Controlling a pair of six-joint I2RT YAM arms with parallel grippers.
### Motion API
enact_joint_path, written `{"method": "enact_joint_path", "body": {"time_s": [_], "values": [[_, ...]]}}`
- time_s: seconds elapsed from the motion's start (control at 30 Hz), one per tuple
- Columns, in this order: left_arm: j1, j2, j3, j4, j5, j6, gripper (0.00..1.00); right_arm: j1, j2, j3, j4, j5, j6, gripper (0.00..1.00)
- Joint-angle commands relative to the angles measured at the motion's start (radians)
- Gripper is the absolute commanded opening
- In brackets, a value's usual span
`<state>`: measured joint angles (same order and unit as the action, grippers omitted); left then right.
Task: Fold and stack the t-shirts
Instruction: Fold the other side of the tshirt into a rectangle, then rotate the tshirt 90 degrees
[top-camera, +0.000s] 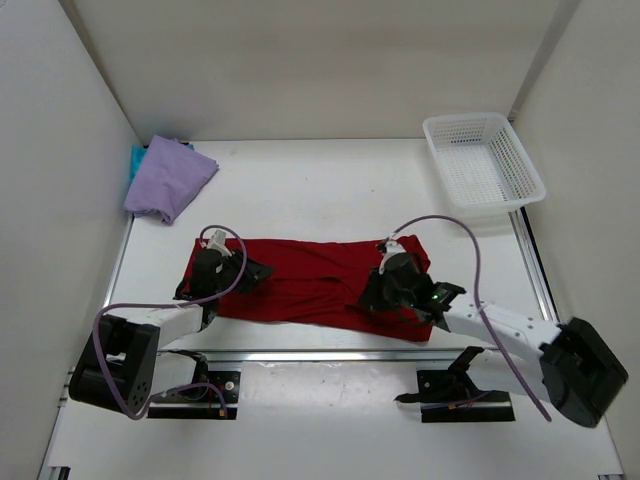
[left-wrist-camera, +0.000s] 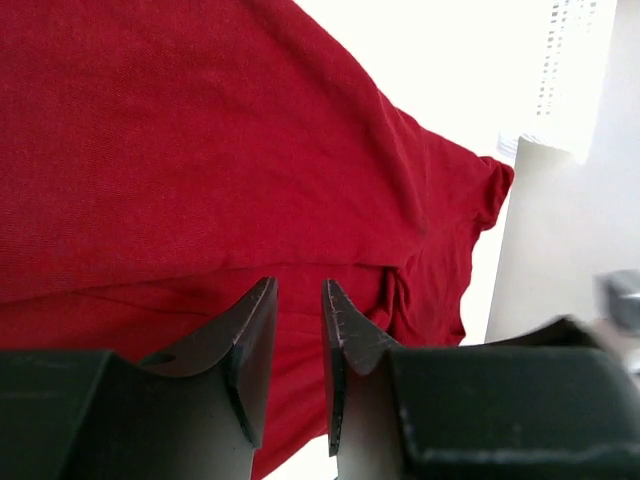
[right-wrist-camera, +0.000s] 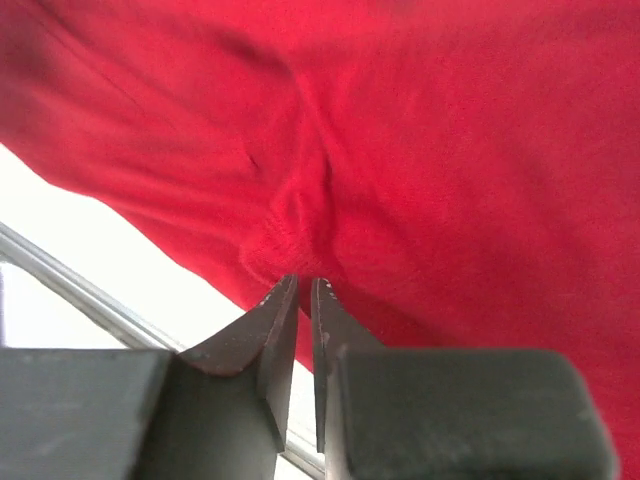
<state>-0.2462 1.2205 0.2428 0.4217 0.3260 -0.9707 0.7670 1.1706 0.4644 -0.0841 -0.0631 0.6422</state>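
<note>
The deep red t-shirt (top-camera: 310, 275) lies spread lengthwise across the middle of the table, wrinkled at its right end. My left gripper (top-camera: 252, 270) hovers over its left end; in the left wrist view the gripper (left-wrist-camera: 300, 285) is open a little, and the red cloth (left-wrist-camera: 200, 150) behind shows through the gap. My right gripper (top-camera: 370, 298) sits on the shirt's right part; in the right wrist view the gripper (right-wrist-camera: 300, 280) is open a crack, its tips just below a puckered fold of the red cloth (right-wrist-camera: 450, 150). The lavender t-shirt (top-camera: 170, 178) lies folded at the back left, on top of the teal one (top-camera: 135, 160).
A white mesh basket (top-camera: 483, 160) stands at the back right corner. White walls close in the table on the left, back and right. A metal rail (top-camera: 330, 353) runs along the near edge, just below the red shirt.
</note>
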Motion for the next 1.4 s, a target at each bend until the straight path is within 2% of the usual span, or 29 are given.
{"method": "enact_joint_path", "body": {"time_s": [0.0,0.17,0.27,0.33,0.4,0.5,0.7,0.83,0.93,1.07,1.2,1.27,1.3,1.37], "values": [[-0.007,-0.035,0.027,-0.012,-0.001,0.032,0.35,-0.084,-0.173,0.034,-0.042,0.023,-0.045,0.10],[-0.053,-0.042,0.041,-0.032,-0.034,0.052,0.36,-0.299,-0.318,-0.108,-0.094,-0.001,-0.036,0.04],[-0.054,-0.019,0.039,-0.014,-0.005,0.043,0.35,-0.432,-0.386,-0.217,-0.102,-0.012,-0.007,0.00],[-0.047,-0.013,0.038,-0.009,-0.008,0.040,0.35,-0.477,-0.423,-0.259,-0.096,-0.088,-0.004,0.00],[-0.048,-0.013,0.032,-0.009,-0.013,0.040,0.35,-0.474,-0.446,-0.303,-0.095,-0.104,0.011,0.00],[-0.041,-0.003,0.038,0.005,0.001,0.032,0.35,-0.399,-0.457,-0.305,-0.137,-0.043,0.045,0.00],[-0.060,-0.024,0.065,-0.017,0.010,0.046,0.35,-0.419,-0.457,-0.173,-0.135,-0.055,-0.019,0.02],[-0.117,-0.016,0.150,-0.092,0.037,0.102,0.35,-0.355,-0.301,-0.054,-0.056,-0.021,-0.047,0.03],[-0.152,-0.004,0.208,-0.139,0.056,0.147,0.36,-0.290,-0.094,0.017,0.018,-0.010,-0.079,0.03],[-0.156,-0.004,0.225,-0.192,0.099,0.190,0.36,-0.317,0.175,0.109,0.121,-0.012,-0.102,0.02],[-0.157,-0.024,0.198,-0.210,0.133,0.198,0.38,-0.396,0.479,0.278,0.119,-0.113,-0.147,0.00],[-0.157,-0.029,0.187,-0.216,0.154,0.204,0.38,-0.419,0.619,0.473,0.086,-0.133,-0.183,0.00],[-0.151,-0.033,0.181,-0.228,0.162,0.207,0.38,-0.429,0.720,0.535,0.013,-0.147,-0.191,0.00],[-0.142,-0.059,0.165,-0.244,0.165,0.207,0.39,-0.439,0.875,0.865,-0.104,-0.191,-0.252,0.00]]}}
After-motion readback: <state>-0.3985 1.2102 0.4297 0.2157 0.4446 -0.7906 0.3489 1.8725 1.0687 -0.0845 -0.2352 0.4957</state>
